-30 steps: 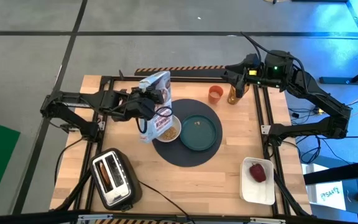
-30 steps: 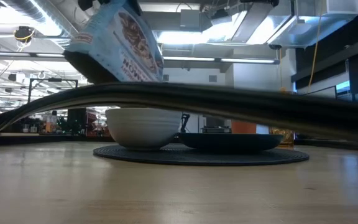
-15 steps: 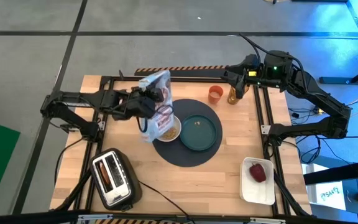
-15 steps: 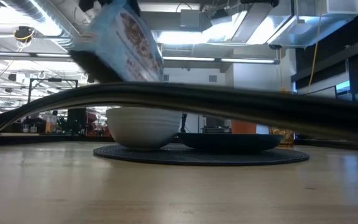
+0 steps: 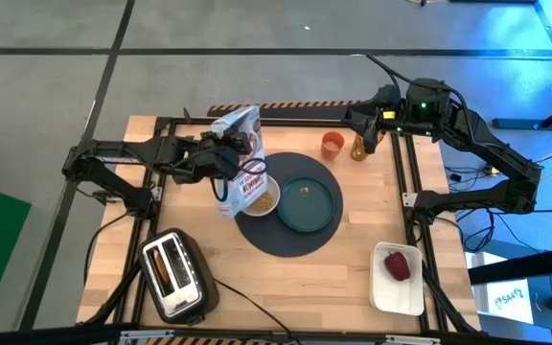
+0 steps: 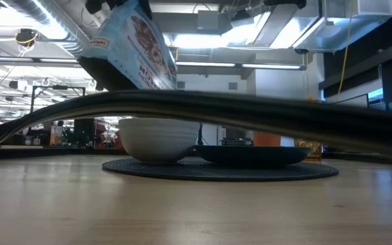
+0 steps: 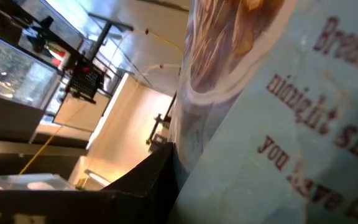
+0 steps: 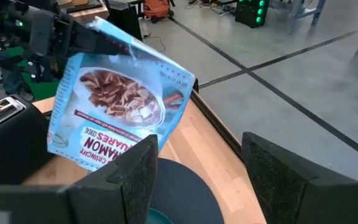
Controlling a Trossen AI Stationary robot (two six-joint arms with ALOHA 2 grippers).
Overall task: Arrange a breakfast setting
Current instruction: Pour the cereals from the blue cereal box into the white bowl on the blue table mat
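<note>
One bag (image 5: 239, 161) of cereal, clamped in my left tool (image 5: 220, 156), is tipped over the bowl (image 5: 263, 197) at frame centre — still in a pouring pose. Right tool (image 8: 191, 180), upper right, hangs apart.

A robotics lab or industrial test hall, not a home kitchen. Bare grey concrete floor (image 5: 286, 86) crossed by dark seams, around a wooden desk (image 5: 333, 264) bolted into a black metal frame (image 5: 407, 163). Two dark robot arms (image 5: 123, 158) mounted at the desk's sides, cables trailing off the edges. Exposed ceiling ducts (image 6: 53, 13) and long strip lights (image 6: 209, 65) overhead in the low view, open hall stretching far behind. Equipment with green indicator lights (image 8: 252, 11) standing on the floor in the right wrist view. Breakfast props only staged: toaster (image 5: 175, 273), white tray (image 5: 398, 278), cereal bag (image 5: 241, 158).
</note>
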